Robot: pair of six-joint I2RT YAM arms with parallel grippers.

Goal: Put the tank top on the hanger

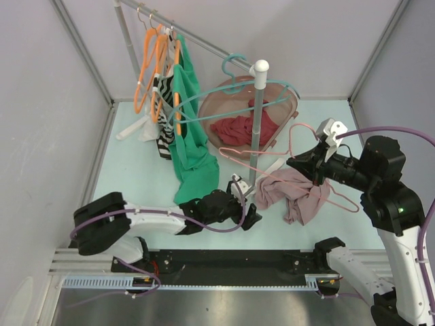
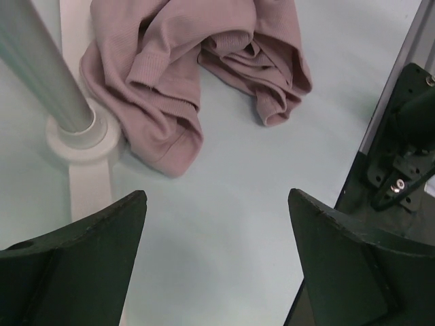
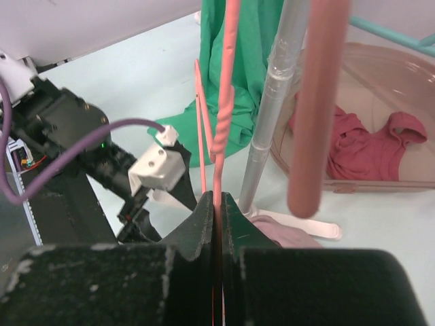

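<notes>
The mauve-pink tank top (image 1: pixel 292 192) lies crumpled on the table right of the rack's post; it also shows at the top of the left wrist view (image 2: pixel 190 61). The thin light-pink hanger (image 1: pixel 272 161) is held in the air above it, hook up. My right gripper (image 1: pixel 299 164) is shut on the hanger's wire (image 3: pixel 219 146) near the twisted neck. My left gripper (image 1: pixel 253 216) is open and empty, low over the table just left of the tank top, its fingers (image 2: pixel 81 265) wide apart.
A white rack post (image 1: pixel 256 129) and its base (image 2: pixel 81 136) stand beside the tank top. A green garment (image 1: pixel 190 146), orange hangers (image 1: pixel 156 68) and a teal hanger (image 1: pixel 238 78) hang on the rail. A brown basket (image 1: pixel 234 102) holds a dark red garment (image 1: pixel 241 129).
</notes>
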